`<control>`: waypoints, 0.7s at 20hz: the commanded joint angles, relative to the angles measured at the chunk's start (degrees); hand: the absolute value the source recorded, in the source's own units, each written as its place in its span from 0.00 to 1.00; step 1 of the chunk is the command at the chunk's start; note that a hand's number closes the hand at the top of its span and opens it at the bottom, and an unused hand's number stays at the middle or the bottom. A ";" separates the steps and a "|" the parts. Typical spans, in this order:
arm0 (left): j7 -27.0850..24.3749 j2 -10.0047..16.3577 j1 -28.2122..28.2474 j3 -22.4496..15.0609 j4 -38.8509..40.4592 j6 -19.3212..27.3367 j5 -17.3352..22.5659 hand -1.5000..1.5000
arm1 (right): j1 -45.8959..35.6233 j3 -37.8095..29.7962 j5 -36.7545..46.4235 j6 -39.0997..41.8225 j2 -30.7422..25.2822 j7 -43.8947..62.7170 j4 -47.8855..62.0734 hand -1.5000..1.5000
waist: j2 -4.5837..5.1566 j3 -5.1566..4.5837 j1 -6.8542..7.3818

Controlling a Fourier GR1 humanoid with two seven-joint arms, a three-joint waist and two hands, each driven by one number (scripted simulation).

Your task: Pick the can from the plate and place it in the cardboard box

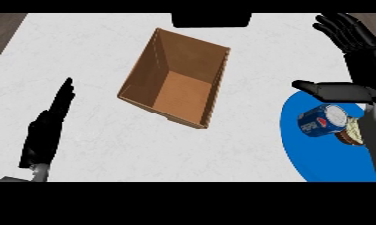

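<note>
Blue against the white counter (88, 45), the plate (308, 154) sits at the near right, and the can (322, 121) lies on it on its side, silver end turned up and to the right. A small beige-brown thing (351, 133) touches the can on its near right; what it is cannot be told. The cardboard box (143, 72) stands in the middle, well apart from the plate, open-topped and tilted in the view, with nothing in it.

The right hand (346, 30) is at the far right with fingers spread and released, holding nothing, beyond the plate's far edge. The left hand (46, 124) rests at the near left, fingers straight.

The step in hand looks like the reach, so the task has barely begun. To do it well, the right hand should probably come down over the can's curved body, fingers on one side and thumb on the other, across its length rather than at its ends. A can on its side may roll, so closing evenly would help, as would keeping clear of the beige thing.
</note>
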 commanded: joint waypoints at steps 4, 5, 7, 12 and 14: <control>-0.60 -4.31 0.20 -0.89 0.77 -0.01 -2.72 0.50 | 7.15 -9.08 -6.21 5.94 -0.29 -9.87 9.00 0.00 | -0.16 0.19 0.60; -1.05 -2.59 0.33 1.81 1.25 -2.72 -1.84 0.50 | 6.48 -9.37 -5.68 9.38 -2.21 -11.38 10.31 0.00 | -0.16 0.18 0.76; 0.41 -4.58 -4.25 1.39 4.71 -2.14 -1.35 0.50 | 3.20 -7.24 -0.10 9.15 -6.27 -11.08 11.83 0.00 | 0.00 0.17 0.60; 0.55 -2.70 -0.82 1.14 0.41 -2.15 -1.58 0.50 | 3.96 -3.25 9.15 15.45 -19.24 -8.07 9.02 0.00 | -0.21 0.12 1.23; 1.74 -2.30 -0.61 1.10 -1.40 -2.90 -1.08 0.50 | 4.35 -1.63 11.92 19.29 -22.88 -9.49 10.69 0.00 | -0.12 0.19 1.70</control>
